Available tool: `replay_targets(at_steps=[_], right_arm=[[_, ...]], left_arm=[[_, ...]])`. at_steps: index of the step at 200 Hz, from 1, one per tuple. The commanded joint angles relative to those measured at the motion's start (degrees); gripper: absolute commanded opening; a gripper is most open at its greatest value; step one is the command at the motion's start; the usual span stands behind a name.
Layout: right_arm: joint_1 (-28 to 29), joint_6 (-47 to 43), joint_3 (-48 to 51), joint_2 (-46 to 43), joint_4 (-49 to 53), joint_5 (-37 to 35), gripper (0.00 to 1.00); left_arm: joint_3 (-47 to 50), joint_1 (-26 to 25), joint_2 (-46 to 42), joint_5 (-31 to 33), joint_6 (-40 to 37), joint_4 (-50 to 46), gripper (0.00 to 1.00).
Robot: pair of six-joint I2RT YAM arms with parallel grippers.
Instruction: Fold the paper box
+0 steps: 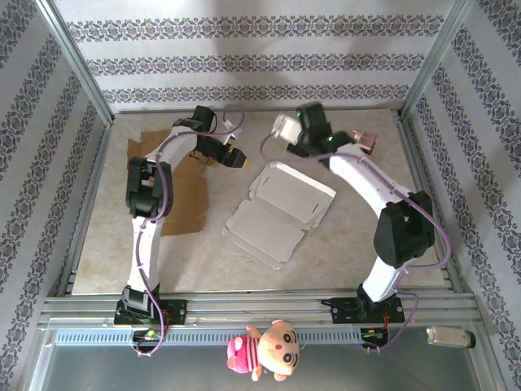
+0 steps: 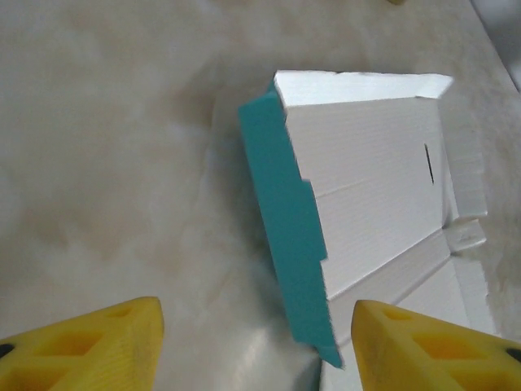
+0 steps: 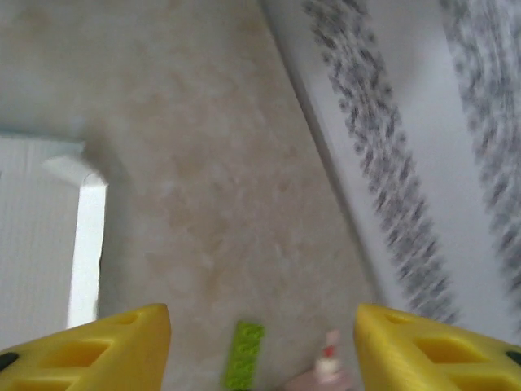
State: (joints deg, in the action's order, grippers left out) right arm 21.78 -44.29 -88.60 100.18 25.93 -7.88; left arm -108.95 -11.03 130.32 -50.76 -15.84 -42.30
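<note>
The white paper box (image 1: 278, 208) lies unfolded in the middle of the table, its far panel slightly raised. In the left wrist view the box (image 2: 374, 163) shows its white inside, and a side flap (image 2: 289, 228) stands up, showing its teal outer face. My left gripper (image 1: 236, 157) hovers at the box's far left corner. Its yellow jaws (image 2: 256, 342) are open, with the flap's lower edge between them but untouched. My right gripper (image 1: 348, 140) is behind the box's far edge, open (image 3: 260, 342) over bare table. The box's edge (image 3: 32, 244) sits to its left.
Brown cardboard sheets (image 1: 183, 204) lie under the left arm. A green brick (image 3: 244, 354) and a small pink object (image 3: 326, 371) sit below the right gripper, toward the back wall. A plush doll (image 1: 269, 350) hangs at the front rail.
</note>
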Motion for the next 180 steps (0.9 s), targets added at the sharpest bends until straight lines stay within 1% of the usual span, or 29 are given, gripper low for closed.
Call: replay_targets(at_steps=[1, 5, 15, 24, 33, 44, 52, 69, 85, 104, 118, 139, 157, 180], right_arm=[[-5.21, 20.15, -2.98, 6.21, 25.27, 13.50, 0.70], [-6.08, 20.99, -3.61, 7.08, 26.13, 15.60, 0.73], [-8.28, 22.24, -5.48, 9.06, 28.66, 21.14, 0.86], [-9.50, 22.82, -5.98, 10.20, 29.89, 23.69, 0.90], [-10.51, 22.64, -5.24, 10.63, 29.61, 24.62, 0.90], [-11.50, 22.18, -3.84, 11.19, 28.76, 24.06, 0.90], [-12.20, 21.71, -3.43, 12.12, 28.75, 23.40, 0.90], [-13.03, 21.10, -2.32, 13.97, 26.90, 19.66, 0.88], [-12.86, 19.56, -1.69, 15.44, 25.59, 18.86, 0.86], [-12.36, 18.68, -2.26, 17.31, 25.21, 19.82, 0.80], [-11.67, 17.57, -2.70, 18.68, 25.24, 19.60, 0.78], [-10.81, 17.01, -3.54, 20.51, 24.75, 18.78, 0.71], [-10.38, 16.80, -3.66, 21.24, 23.35, 18.46, 0.58], [-9.45, 15.19, -2.53, 20.81, 21.42, 15.20, 0.33]], left_arm=[[15.85, -1.80, -15.18, 7.12, 24.36, 24.76, 0.64], [19.10, -1.85, -17.21, 7.45, 27.05, 27.65, 0.65], [26.76, -2.17, -21.95, 8.07, 32.59, 33.79, 0.69], [32.73, -2.90, -25.72, 8.71, 35.89, 38.08, 0.72], [37.61, -4.07, -29.23, 10.37, 37.55, 40.61, 0.75], [42.07, -5.86, -33.08, 11.92, 38.49, 42.17, 0.83], [44.35, -7.13, -35.18, 12.75, 38.68, 42.30, 0.86], [47.02, -9.74, -38.52, 13.80, 37.77, 40.80, 0.92], [47.05, -11.93, -40.59, 15.74, 34.88, 37.99, 0.93], [44.94, -12.16, -40.78, 18.44, 34.21, 35.25, 0.94], [44.45, -12.15, -40.52, 18.56, 34.18, 34.39, 0.94], [44.86, -12.16, -40.06, 18.86, 33.95, 33.07, 0.94], [45.42, -12.13, -40.05, 19.78, 33.01, 31.70, 0.94], [45.76, -12.09, -40.57, 21.14, 31.44, 30.30, 0.94]])
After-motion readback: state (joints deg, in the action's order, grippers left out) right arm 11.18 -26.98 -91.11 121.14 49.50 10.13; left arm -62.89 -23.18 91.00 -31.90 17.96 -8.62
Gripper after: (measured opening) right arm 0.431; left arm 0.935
